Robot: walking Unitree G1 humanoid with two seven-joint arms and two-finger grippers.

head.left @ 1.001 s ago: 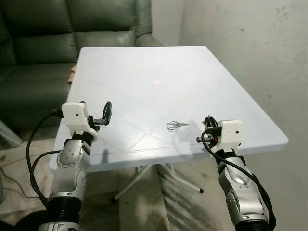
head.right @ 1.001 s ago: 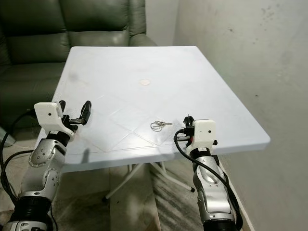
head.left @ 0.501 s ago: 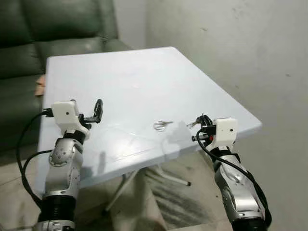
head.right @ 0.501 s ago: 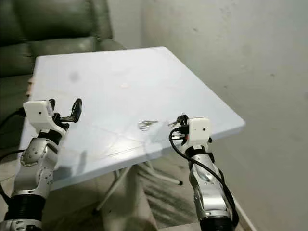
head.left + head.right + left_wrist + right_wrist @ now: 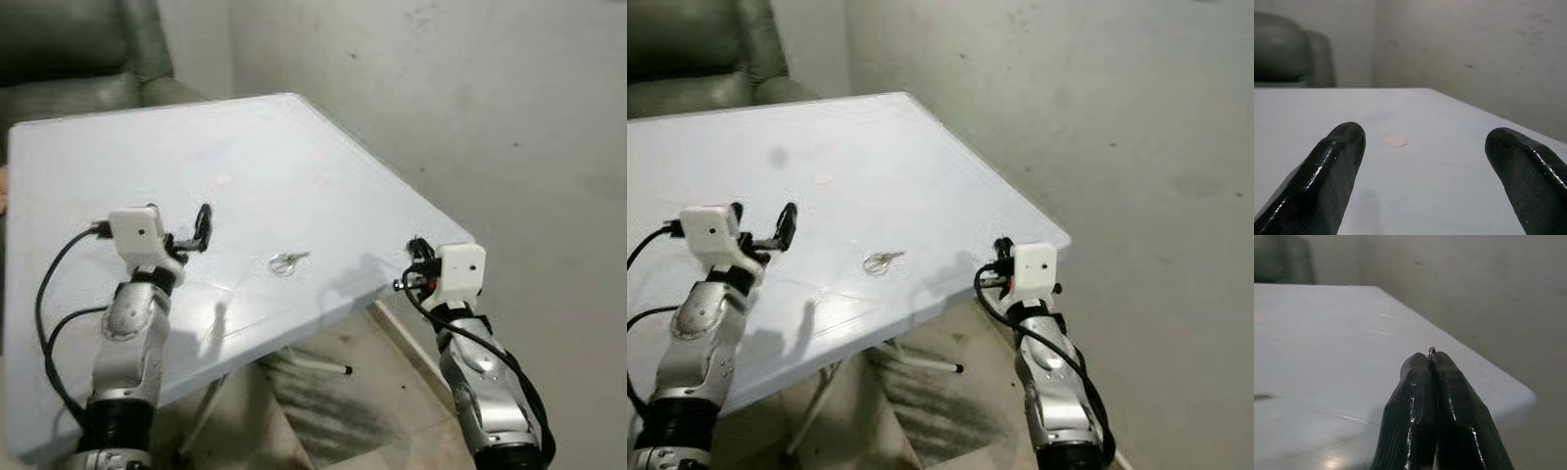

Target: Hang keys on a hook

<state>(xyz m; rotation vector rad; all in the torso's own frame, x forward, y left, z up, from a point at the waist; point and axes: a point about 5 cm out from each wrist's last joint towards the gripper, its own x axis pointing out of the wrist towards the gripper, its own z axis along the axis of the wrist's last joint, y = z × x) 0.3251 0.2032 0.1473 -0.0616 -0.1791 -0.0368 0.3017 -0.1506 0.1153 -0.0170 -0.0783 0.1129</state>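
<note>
A small bunch of keys on a ring lies flat on the white table, near its front edge. My right gripper hovers just off the table's near right corner. Its fingers are shut, with a small metal ring poking out between the tips. One key's tip shows at the edge of the right wrist view. My left gripper is open and holds nothing, low over the table to the left of the keys. Its two fingers stand wide apart.
A round mark sits mid-table. A dark green sofa stands behind the table. A bare grey wall runs along the right side. The table's metal legs stand on the floor below its front edge.
The camera has swung to the right, so table and sofa slid left and more wall shows. My right gripper now sits at the table's corner. Both grippers keep their states.
</note>
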